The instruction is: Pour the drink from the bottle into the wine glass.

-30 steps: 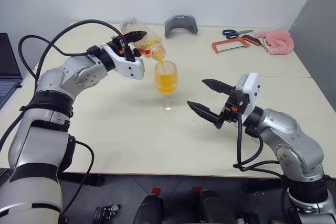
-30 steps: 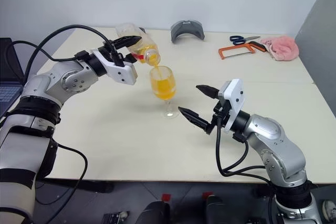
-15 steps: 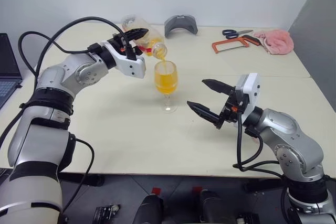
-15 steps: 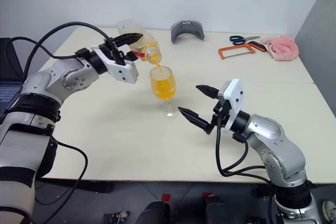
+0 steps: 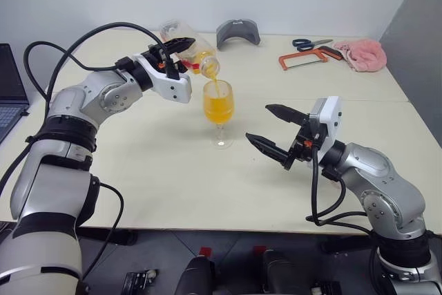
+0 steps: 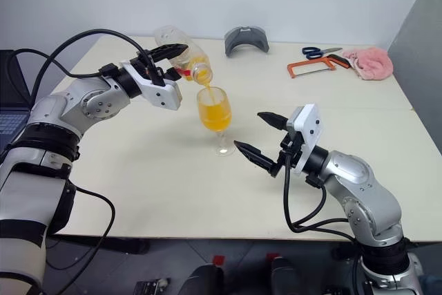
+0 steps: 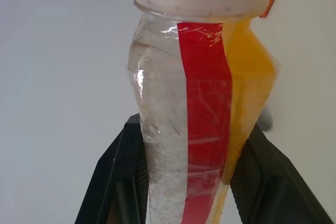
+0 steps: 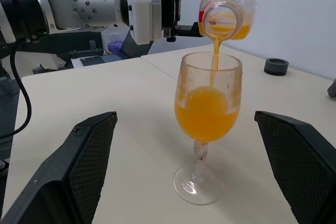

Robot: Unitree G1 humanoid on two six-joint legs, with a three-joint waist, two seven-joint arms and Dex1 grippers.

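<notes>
Head views: the left gripper [image 5: 174,56] pinches a small clear plastic bottle with a red label strip [image 5: 194,52], and its black fingers cover the bottle's middle. The bottle is tipped mouth-down over a clear stemmed wine glass [image 5: 219,111]. A thin stream of translucent orange drink [image 5: 218,106] runs from the mouth into the bowl, which looks more than half full. The glass stands upright on the pale table [image 5: 173,170], between the two arms. The right gripper [image 5: 268,126] hovers near the glass with its jaws spread wide, holding nothing. At the far table edge, well apart: a grey curved part [image 5: 237,32], blue-handled scissors [image 5: 311,43], an orange-framed hacksaw [image 5: 309,56], a pink cloth [image 5: 365,53]. A dark laptop [image 5: 10,91] is cut off at the left edge.

Left wrist view: the bottle fills the centre with its base cut off at the bottom. The red strip runs lengthwise, and the drink is pooled along one side. Both fingers [image 7: 113,182] are pressed on its sides.

Right wrist view: the glass is centred between the two spread fingers [image 8: 84,158] and apart from both. The stream enters the bowl, with orange residue on the inner wall. A small dark round cap-like thing [image 8: 276,66] lies on the table behind; I can't tell what it is.
</notes>
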